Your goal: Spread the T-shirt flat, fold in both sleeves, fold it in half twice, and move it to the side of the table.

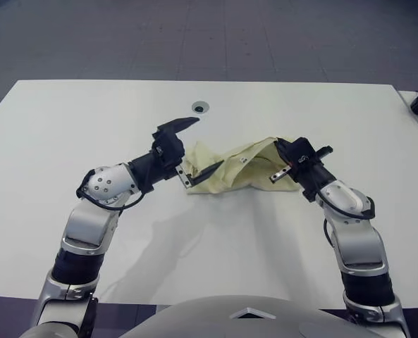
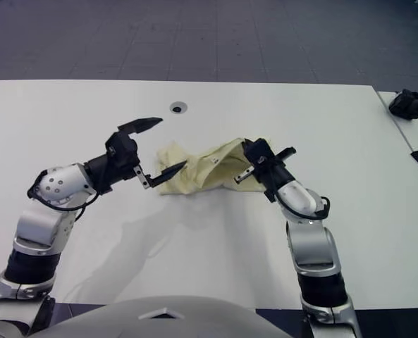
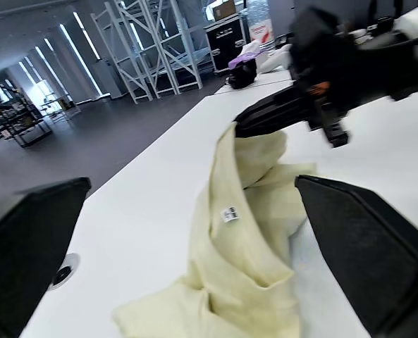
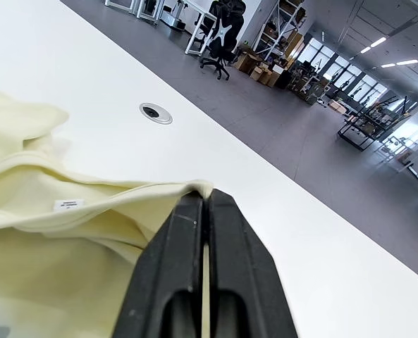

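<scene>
Gripping one edge of the pale yellow T-shirt [image 1: 237,169] with the right tool [image 4: 203,204], fingers pressed together on the fabric and holding that edge raised off the white surface [image 1: 89,113]. Lying bunched and twisted near the middle of that surface, on the robot's side of the round cable grommet [image 1: 200,107], with a small white label [image 3: 229,213] showing on one fold. Hovering at the garment's other end with the left tool [image 1: 210,141], fingers spread wide, the lower one just beside the cloth, the upper one well above it, clamped on nothing.

Judged to be at the first step: spreading flat, with neither sleeve folded in and no halving begun. Calling next, by the look of it, for closing the left tool on a free edge or corner opposite the right-hand grip, then drawing the two apart and laying the cloth down smooth. Needing care to catch a single layer rather than a wad, with sleeves and hem impossible to tell apart in the crumple.
</scene>
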`<action>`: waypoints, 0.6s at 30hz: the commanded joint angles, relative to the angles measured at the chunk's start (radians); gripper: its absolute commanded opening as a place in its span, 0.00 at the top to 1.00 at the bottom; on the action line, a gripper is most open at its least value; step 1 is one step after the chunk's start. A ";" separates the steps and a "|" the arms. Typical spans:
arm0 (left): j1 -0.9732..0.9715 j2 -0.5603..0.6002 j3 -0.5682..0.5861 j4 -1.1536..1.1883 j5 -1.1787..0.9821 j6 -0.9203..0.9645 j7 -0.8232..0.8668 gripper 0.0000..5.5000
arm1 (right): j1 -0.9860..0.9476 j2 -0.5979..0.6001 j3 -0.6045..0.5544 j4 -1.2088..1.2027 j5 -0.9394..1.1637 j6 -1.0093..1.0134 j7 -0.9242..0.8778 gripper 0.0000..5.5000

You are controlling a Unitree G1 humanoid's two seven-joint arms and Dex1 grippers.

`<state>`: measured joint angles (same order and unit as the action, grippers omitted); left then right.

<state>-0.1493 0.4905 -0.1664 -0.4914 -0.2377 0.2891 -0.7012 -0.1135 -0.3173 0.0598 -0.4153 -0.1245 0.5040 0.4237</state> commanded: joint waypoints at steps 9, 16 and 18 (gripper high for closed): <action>0.063 0.024 -0.293 0.025 0.431 -0.097 0.093 0.02 | -0.103 0.085 -0.029 -0.084 0.130 0.258 -0.059 1.00; 0.058 -0.052 -0.336 0.100 0.578 -0.060 0.193 0.02 | -0.125 0.133 -0.048 -0.189 0.199 0.409 -0.109 1.00; 0.059 -0.063 -0.324 0.116 0.593 -0.057 0.209 0.02 | -0.129 0.130 -0.055 -0.214 0.215 0.439 -0.117 1.00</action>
<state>-0.0878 0.4385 -0.5033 -0.3962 0.3335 0.2184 -0.5091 -0.2261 -0.1874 0.0221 -0.5939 0.0701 0.9052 0.3175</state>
